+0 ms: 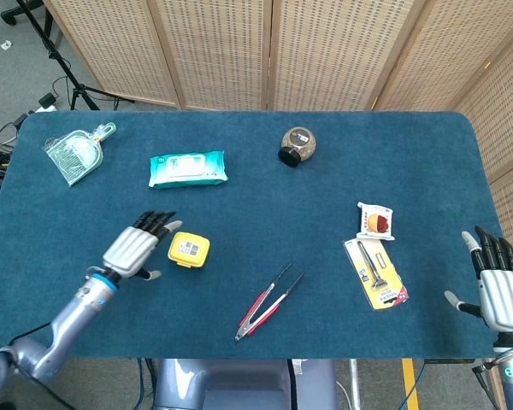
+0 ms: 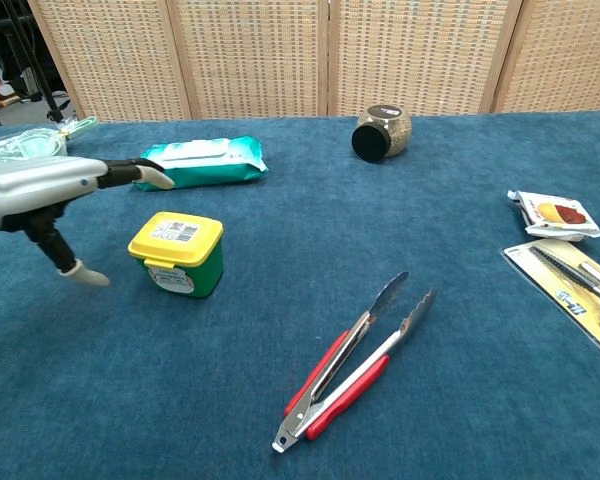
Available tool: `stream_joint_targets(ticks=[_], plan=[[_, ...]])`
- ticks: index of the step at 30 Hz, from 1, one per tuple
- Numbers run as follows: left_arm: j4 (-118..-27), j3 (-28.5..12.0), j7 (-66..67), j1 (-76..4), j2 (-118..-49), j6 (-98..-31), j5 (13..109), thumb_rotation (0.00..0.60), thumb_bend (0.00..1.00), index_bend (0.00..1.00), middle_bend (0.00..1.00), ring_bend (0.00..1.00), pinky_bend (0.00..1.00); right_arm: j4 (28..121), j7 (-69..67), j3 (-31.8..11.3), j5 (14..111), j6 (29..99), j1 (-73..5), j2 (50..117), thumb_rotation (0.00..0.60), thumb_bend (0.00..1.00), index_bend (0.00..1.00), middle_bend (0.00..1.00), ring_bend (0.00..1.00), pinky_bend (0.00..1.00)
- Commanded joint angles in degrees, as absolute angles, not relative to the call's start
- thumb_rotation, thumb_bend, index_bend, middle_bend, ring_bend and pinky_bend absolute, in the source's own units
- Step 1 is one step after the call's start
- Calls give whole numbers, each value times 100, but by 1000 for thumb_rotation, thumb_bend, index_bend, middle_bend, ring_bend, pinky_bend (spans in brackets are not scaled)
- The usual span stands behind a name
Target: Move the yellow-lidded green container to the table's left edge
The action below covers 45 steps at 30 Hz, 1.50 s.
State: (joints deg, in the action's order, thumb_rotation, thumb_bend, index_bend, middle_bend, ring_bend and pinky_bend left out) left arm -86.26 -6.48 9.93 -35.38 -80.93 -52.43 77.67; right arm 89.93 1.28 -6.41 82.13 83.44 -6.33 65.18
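The head camera hangs high over the near edge and looks almost straight down, taking in the whole blue felt-covered table [image 1: 325, 196] from the woven folding screens [image 1: 274, 51] at twelve o'clock to the robot's base at six.

The chest camera sits low, a little above the near edge, and faces forward and down toward twelve o'clock, where the same screens [image 2: 330, 55] close off the back.

Both views share the table's middle: the yellow-lidded green plastic container [image 1: 189, 249] [image 2: 177, 254] at nine o'clock, the red-handled metal tongs [image 1: 268, 304] [image 2: 355, 361] near six, the teal soft pack of wipes [image 1: 187, 168] [image 2: 202, 161] at eleven, and the round dark-mouthed brass-coloured jar [image 1: 297, 145] [image 2: 382, 132] at twelve.
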Motion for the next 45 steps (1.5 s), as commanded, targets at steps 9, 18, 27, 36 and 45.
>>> stream_joint_targets(ticks=[9,18,27,36,45], plan=[[-8231,-946,1445,-4036,-8897,-5005,7217,600,32,356,252,236,292,8995,57,-663,8116,8238,-658,6483,600,0,0,0,0,0],[-8584,-926,1547,-3982,-8578,-5133,6989,600,278,630,491,482,500,8993,28,-672,8073,8190,-671,6471,600,0,0,0,0,0],[-9341,-600,721,-3240,-6878,-5620,7270,600,269,630,491,482,500,9016,111,-628,8177,8251,-662,6494,600,0,0,0,0,0],[-8839,-60,-676,-2360,-6198,-6222,7814,600,259,630,491,481,500,9044,203,-576,8272,8299,-649,6533,600,0,0,0,0,0],[-7625,230,-1791,-2101,-6614,-6444,8477,600,254,630,491,481,500,9075,225,-558,8303,8332,-630,6533,600,0,0,0,0,0]])
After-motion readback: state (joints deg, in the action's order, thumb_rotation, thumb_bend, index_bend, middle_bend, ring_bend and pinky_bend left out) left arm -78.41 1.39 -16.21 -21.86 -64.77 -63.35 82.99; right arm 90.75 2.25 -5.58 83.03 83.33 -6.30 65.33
